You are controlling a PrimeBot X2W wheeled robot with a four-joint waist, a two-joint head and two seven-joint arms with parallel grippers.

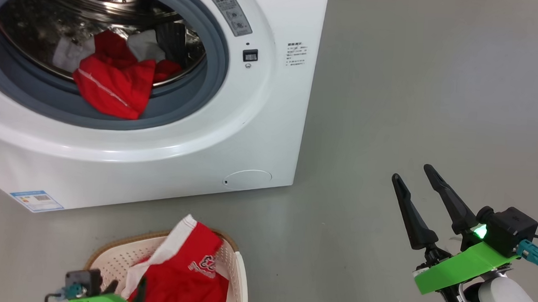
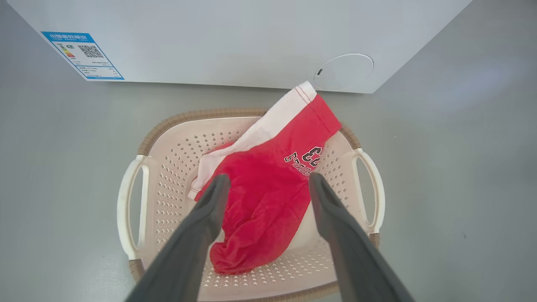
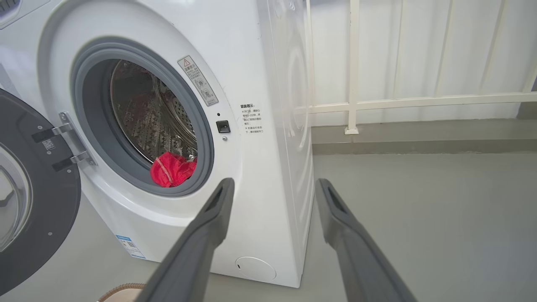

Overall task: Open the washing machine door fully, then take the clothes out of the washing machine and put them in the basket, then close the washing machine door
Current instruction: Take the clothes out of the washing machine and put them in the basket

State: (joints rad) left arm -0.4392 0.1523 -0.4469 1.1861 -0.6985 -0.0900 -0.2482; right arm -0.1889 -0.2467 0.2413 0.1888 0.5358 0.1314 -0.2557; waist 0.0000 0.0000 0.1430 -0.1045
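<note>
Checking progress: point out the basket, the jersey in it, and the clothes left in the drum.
basket (image 2: 176, 167): left wrist view, perforated inner surface.
red jersey (image 2: 260, 201): left wrist view, red middle panel.
clothes in the drum (image 1: 115, 87): head view, front red fold.

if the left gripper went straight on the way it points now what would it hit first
Most likely the red garment in the basket, which sits between the open fingers of the left gripper; depth is unclear.

The white washing machine is stood on a smooth grey floor. The cream basket is set on the same floor, just before the machine's front.
</note>
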